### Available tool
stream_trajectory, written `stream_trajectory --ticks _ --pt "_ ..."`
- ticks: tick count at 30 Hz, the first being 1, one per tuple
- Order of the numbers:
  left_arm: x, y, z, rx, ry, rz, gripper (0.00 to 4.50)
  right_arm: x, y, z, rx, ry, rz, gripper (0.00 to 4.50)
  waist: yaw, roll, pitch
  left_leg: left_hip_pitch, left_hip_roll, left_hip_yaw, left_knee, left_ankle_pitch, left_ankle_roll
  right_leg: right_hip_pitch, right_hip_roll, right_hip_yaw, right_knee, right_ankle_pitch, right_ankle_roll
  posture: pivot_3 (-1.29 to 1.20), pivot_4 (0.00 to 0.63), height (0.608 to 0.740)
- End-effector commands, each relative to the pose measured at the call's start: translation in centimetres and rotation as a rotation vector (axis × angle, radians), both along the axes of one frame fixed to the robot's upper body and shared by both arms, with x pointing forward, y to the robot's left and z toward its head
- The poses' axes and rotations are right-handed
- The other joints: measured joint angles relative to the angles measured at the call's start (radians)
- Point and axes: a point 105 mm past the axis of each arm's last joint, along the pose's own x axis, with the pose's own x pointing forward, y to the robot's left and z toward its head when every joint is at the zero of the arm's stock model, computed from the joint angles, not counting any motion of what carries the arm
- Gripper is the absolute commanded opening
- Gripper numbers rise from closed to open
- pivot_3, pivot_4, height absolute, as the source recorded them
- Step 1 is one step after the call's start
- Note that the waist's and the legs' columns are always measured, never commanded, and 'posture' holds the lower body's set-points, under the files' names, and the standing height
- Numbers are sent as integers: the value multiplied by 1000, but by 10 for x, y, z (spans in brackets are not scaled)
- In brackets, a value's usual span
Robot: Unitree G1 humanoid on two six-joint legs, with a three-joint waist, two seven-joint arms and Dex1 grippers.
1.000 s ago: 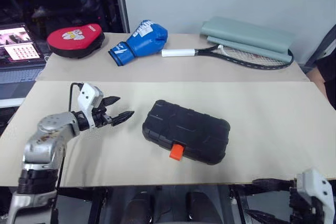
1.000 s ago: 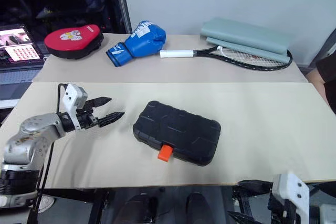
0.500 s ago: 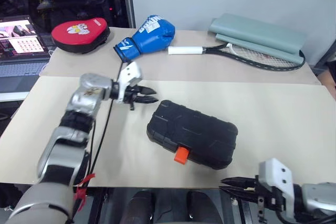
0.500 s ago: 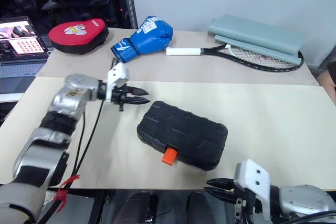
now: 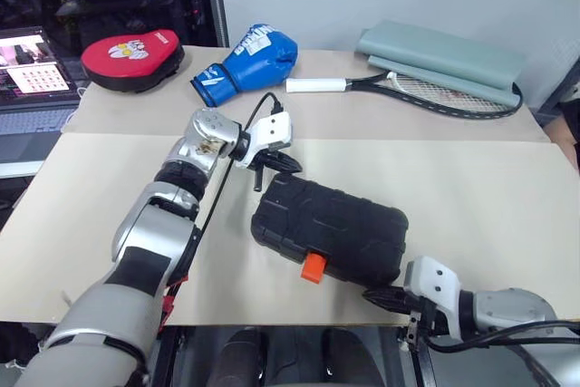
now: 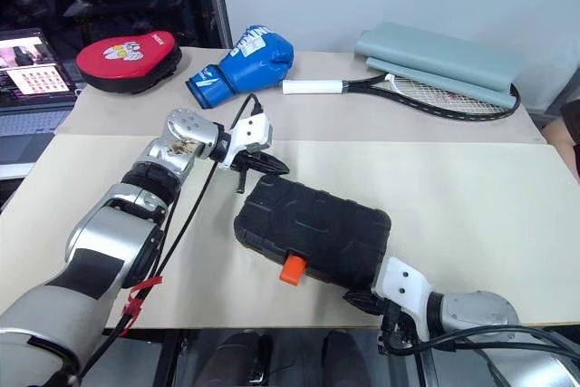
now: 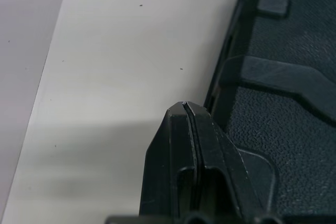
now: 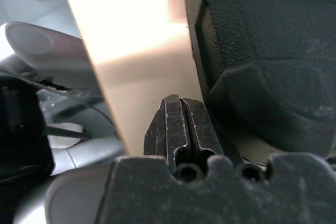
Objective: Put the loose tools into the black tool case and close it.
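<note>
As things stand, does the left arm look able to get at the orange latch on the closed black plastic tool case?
Probably yes: the orange latch faces the near table edge uncovered, and the left gripper sits across the case.

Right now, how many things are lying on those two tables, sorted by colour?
Black: 2, the closed tool case and the tennis racket
Red: 1, the punch pad
Blue: 1, the boxing glove
Grey-green: 1, the rolled mat
Total: 5
</note>
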Motion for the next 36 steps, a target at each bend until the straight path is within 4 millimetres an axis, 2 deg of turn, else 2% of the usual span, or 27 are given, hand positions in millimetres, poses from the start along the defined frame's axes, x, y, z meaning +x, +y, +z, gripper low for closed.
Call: stream_trajectory --ticks 1,7,15,19,24,27,30,36 --pt "-16 18 -27 163 109 -83 50 29 -25 17 -55 -147 -106 0 -5 0 0 1 0 0 0 0 0 0 0 0 0 0 0 0 150 736" --pt "-30 36 -26 183 196 -119 50 62 -56 32 -87 -254 -223 0 -17 1 -1 2 1 1 0 0 0 1 1 1 2 0 0 0 150 736" --pt "-55 51 -17 180 281 -121 50 79 -74 40 -113 -315 -273 0 -19 2 -1 1 2 1 -1 0 0 -3 2 3 3 0 -1 0 150 736" --pt "-54 51 -18 172 276 -115 50 65 -75 33 -103 -234 -244 0 -14 2 -1 1 2 1 -1 0 0 -2 2 3 2 0 -1 0 150 736" --pt "-38 41 -13 138 208 -87 50 23 -69 14 -141 -37 -96 0 6 2 -1 0 1 1 -1 0 0 -1 1 1 1 -1 0 0 150 736" --pt "-34 36 -13 131 199 -91 50 16 -63 8 -138 4 -52 0 8 2 -1 0 1 1 1 0 0 -1 1 1 1 -1 0 0 150 736" --pt "-36 31 -16 136 198 -117 50 28 -59 7 -124 -15 -64 0 2 2 -1 0 1 1 1 0 0 -1 1 2 1 0 0 0 150 736" --pt "-59 32 -32 190 248 -194 50 79 -52 15 -104 -145 -135 0 -6 2 -1 0 1 1 1 0 0 -2 1 2 3 0 0 0 150 736"
